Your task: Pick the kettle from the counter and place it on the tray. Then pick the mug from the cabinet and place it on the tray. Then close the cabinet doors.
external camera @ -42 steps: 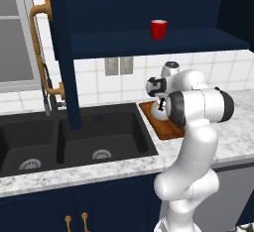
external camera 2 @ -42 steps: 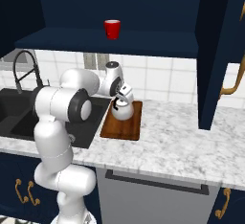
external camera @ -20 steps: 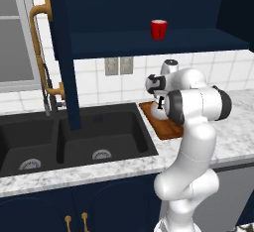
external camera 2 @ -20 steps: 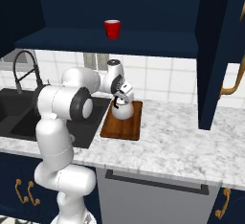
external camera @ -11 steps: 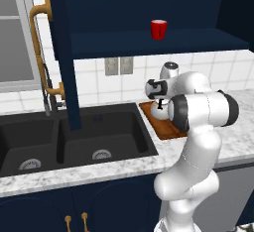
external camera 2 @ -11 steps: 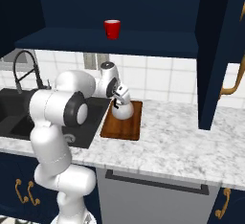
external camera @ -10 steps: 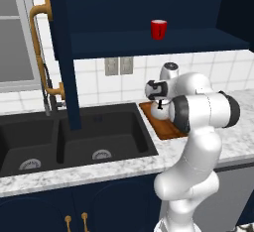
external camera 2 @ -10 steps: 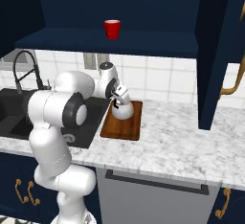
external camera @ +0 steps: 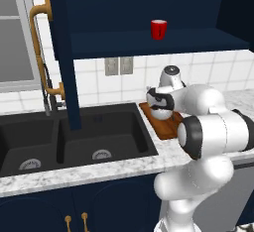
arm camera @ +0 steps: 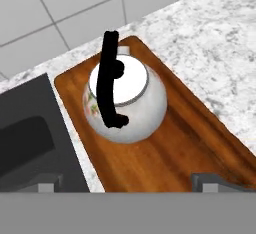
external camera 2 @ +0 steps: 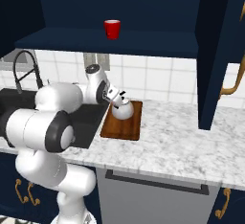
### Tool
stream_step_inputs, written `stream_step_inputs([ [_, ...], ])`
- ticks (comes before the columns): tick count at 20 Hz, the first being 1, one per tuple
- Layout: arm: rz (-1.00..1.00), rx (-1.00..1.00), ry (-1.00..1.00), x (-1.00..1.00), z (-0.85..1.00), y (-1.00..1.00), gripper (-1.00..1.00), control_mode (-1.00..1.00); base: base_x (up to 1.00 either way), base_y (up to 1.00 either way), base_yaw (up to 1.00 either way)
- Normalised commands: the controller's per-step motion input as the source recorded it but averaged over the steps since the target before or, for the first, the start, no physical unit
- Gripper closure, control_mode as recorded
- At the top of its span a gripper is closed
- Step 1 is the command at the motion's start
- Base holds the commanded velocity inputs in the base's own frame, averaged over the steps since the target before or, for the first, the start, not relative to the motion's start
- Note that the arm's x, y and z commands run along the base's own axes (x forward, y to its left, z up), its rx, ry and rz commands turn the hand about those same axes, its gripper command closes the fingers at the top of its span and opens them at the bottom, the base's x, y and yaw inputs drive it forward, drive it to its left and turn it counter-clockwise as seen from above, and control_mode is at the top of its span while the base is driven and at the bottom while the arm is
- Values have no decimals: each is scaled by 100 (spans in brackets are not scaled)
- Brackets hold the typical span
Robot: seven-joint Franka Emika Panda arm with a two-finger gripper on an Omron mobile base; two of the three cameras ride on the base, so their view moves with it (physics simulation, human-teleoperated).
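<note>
Reddish-brown wood fills the near ground of the hand view: the tray lies flat on the marble tabletop, beside the black sink. On it stands the kettle, round and white, toward the tray's 11 o'clock corner. Its thin black handle arches upright over the lid. Glazed and smooth, it is probably slippery and breakable; the handle looks like the surest hold.

Just above it hangs the gripper, jaws spread wide and grasping nothing, its tips at the bottom of the hand view. The white arm bends forward at the elbow, wrist pointing down at the tray.

Farther up, at 12 o'clock, the red mug sits on the shelf of the open navy cabinet. It looks light and rigid, and its walls offer a grip. Both cabinet doors stand open.
</note>
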Motion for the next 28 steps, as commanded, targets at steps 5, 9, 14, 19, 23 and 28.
stream_step_inputs([
  [5, 0, -5, -12, -64, 24, 8, -100, -100, 0, 0, 0],
  [9, 0, -2, -10, -63, 39, 0, -100, -100, 0, 0, 0],
  [14, 0, -4, -11, -46, 59, 0, -100, -100, 0, 0, 0],
  [19, 0, -13, -17, -25, 71, 4, -100, -100, 0, 0, 0],
  [23, 0, -15, -15, -9, 74, 4, -100, -100, 0, 0, 0],
  [28, 6, -17, -12, -1, 73, 2, -100, -100, 0, 0, 0],
])
